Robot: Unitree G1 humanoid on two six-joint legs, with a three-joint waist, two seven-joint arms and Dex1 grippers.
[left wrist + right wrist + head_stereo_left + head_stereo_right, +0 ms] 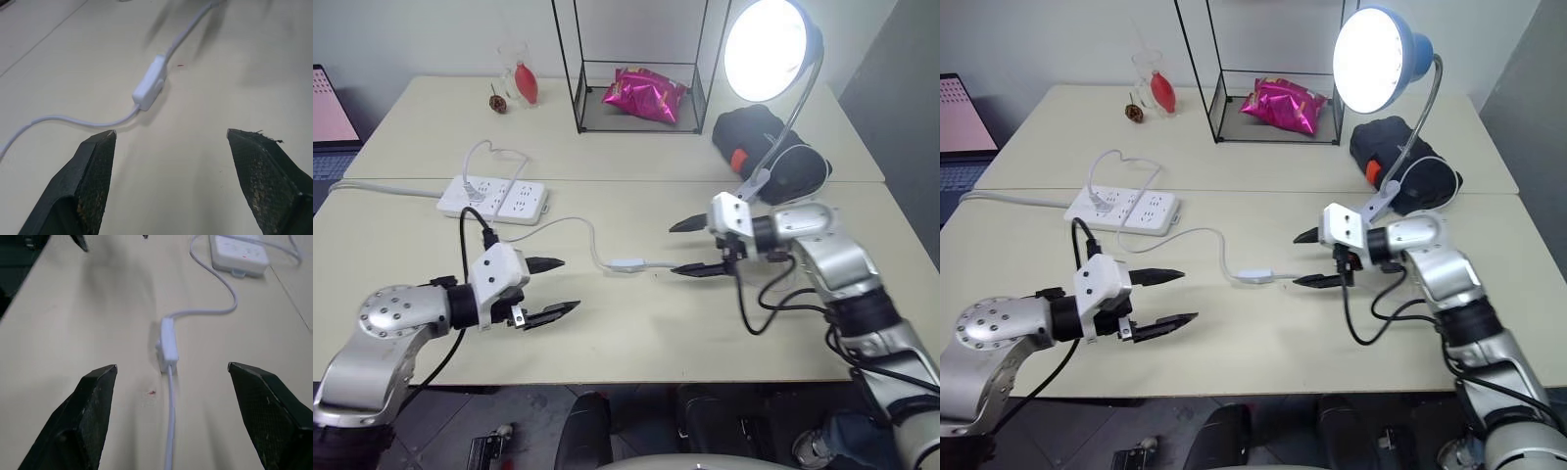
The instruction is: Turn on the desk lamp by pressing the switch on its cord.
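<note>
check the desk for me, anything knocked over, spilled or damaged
Nothing stands out. The desk lamp stands upright and lit, the switch lies flat on the table with its cord intact, and the power strip sits level. Both the left gripper and the right gripper are open, clear of the switch.

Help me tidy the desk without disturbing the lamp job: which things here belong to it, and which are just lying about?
Belong to the job:
- desk lamp, lit
- switch
- cord
- power strip
- left claw, open
- right claw, open

Lying about:
- pink snack bag
- wire frame
- black bag
- red bottle
</note>
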